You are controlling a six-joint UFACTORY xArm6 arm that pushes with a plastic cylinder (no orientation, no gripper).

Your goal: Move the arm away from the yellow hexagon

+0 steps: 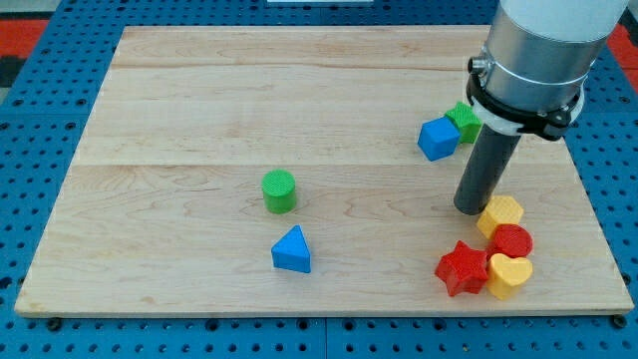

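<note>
Surface: pale wooden board point(299, 100), planks running across, set on a blue pegboard bench point(60, 20) with a red patch at the view's top left.

Arm: grey cylinder entering from the view's top right, ending in a dark rod; no claw fitted, so nothing opens, closes or grips. My tip point(471, 208) rests on the board just left of the yellow hexagon point(500, 214) (touching or a hair apart, cannot tell).

Cluster below the hexagon: red cylinder point(512, 240), yellow heart point(510, 276), red star point(463, 268).

Behind the rod: blue cube point(438, 138), green star point(463, 120) partly hidden.

Mid-board: green cylinder point(279, 190), blue triangle point(292, 250).
</note>
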